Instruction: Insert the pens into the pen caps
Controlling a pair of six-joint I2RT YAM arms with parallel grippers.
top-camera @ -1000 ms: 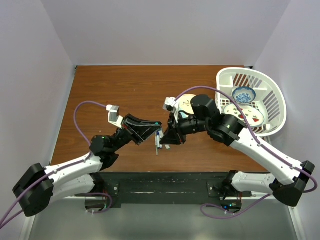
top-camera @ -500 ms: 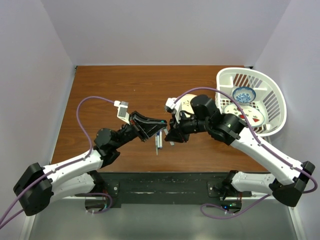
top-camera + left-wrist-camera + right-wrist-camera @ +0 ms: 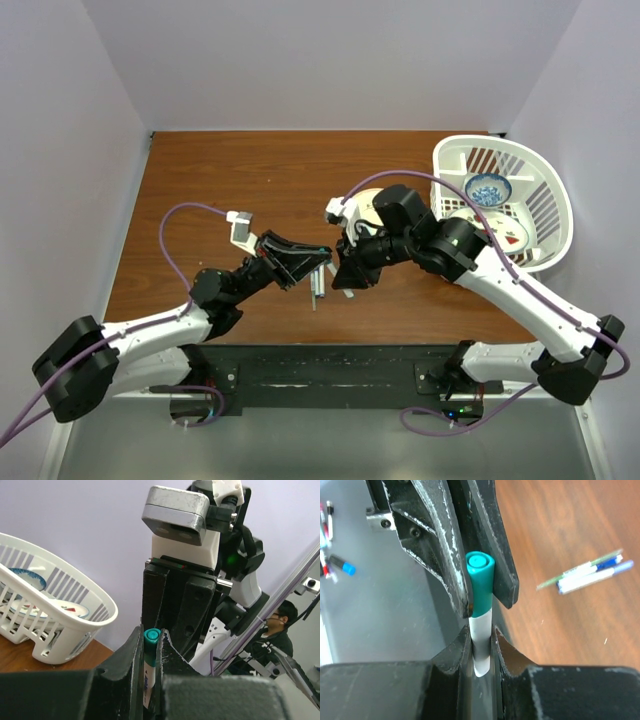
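1. Mid-table, above the wood: pen point(image 3: 481, 635) and its green cap point(image 3: 479, 582) are pinched between both grippers.
2. Right gripper point(image 3: 345, 272) clamps the white barrel; left gripper point(image 3: 325, 258) clamps the cap.
3. Both arms reach inward, fingertips meeting.
4. Three other pens point(image 3: 585, 575) lie on the table point(image 3: 250, 180) below.

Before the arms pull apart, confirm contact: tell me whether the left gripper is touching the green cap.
Touching. Right wrist view: the left gripper has a finger pressed against each side of the green cap.
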